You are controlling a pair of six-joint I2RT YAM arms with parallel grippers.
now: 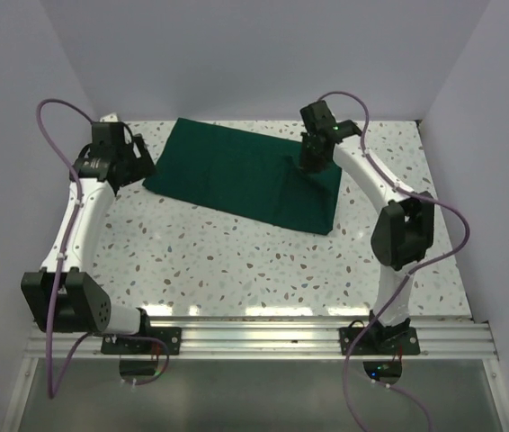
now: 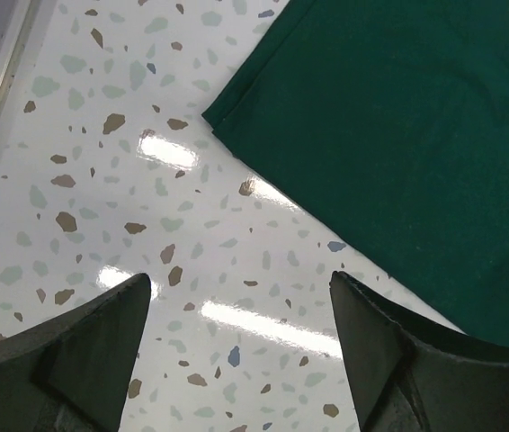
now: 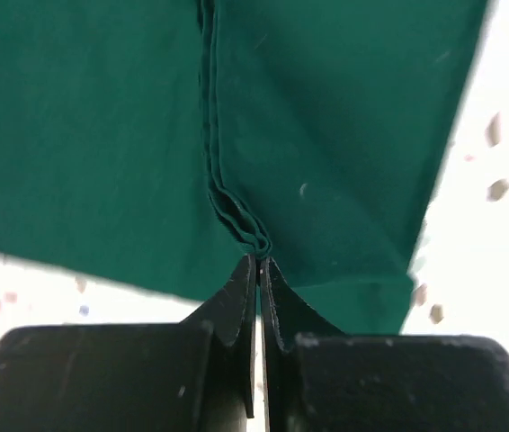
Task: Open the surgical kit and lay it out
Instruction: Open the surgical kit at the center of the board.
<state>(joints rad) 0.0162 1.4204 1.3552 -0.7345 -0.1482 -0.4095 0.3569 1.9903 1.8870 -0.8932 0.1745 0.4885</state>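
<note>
The dark green cloth wrap [image 1: 236, 175] lies folded on the speckled table at the back centre. My right gripper [image 1: 309, 166] is shut on a pinched ridge of the cloth [image 3: 236, 211] near its right end, and the fabric tents up to the fingertips. My left gripper [image 1: 143, 166] is open and empty just off the cloth's left edge; the left wrist view shows the cloth's corner [image 2: 398, 135] ahead and to the right of my gripper [image 2: 236, 315]. The steel tray and instruments are hidden.
The speckled table [image 1: 236, 261] is walled by white panels at the back and both sides. A metal rail [image 1: 263, 331] with the arm bases runs along the near edge.
</note>
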